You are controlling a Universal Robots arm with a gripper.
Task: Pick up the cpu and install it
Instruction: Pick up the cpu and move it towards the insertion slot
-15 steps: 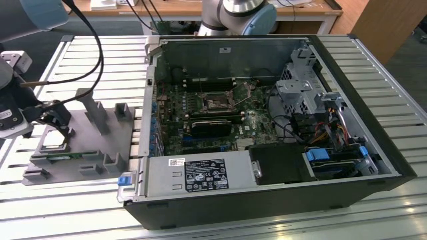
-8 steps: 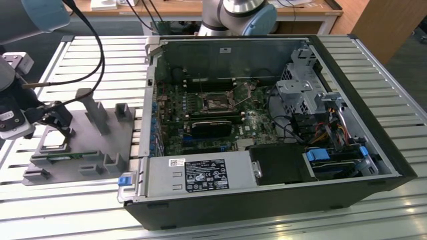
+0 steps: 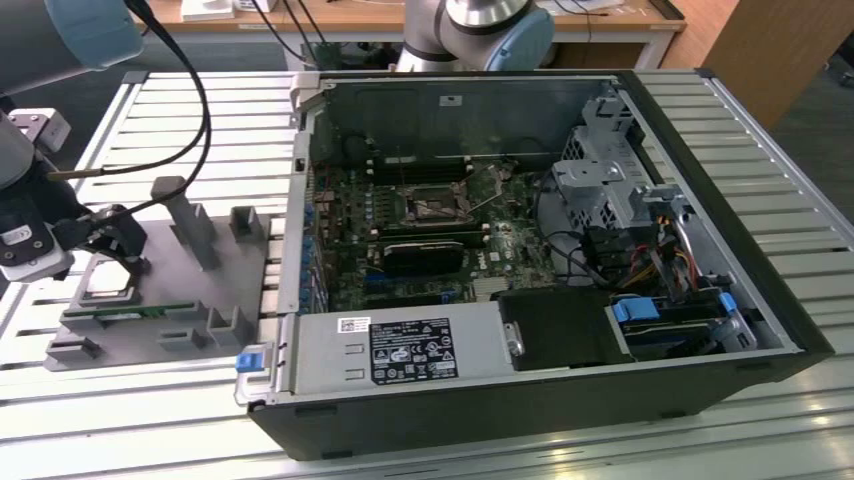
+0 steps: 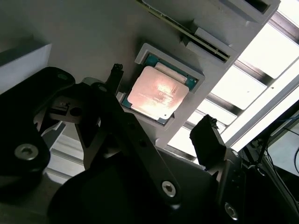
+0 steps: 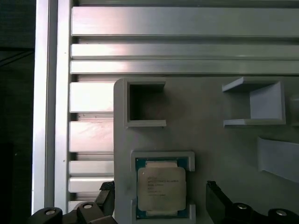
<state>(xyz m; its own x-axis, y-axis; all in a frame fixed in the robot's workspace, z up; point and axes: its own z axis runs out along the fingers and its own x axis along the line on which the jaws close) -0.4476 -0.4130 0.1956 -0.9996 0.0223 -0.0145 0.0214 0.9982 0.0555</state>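
Aluminium slats form your worktop [image 3: 134,420]; on its grey tray [image 3: 200,290], your spread pincer [image 4: 161,105] straddles the print-marked cpu [image 4: 156,93].

exterior view: high, wide, downward | in both wrist views: close, shared cpu [image 4: 158,93] [image 5: 161,189]

Quantities on the worktop [image 3: 747,120]: one grey fixture plate [image 5: 210,135]; one cpu [image 5: 161,189]; one green memory stick [image 3: 118,312]; one open computer case [image 3: 534,410]. Inside the case: one motherboard [image 3: 400,240] with one processor socket [image 3: 435,206]. In the first wrist view the plate carries two open-sided brackets, the first [image 5: 145,105] and the second [image 5: 254,102]. The arm carries one tool [image 5: 159,186] with two fingers [image 5: 217,200].
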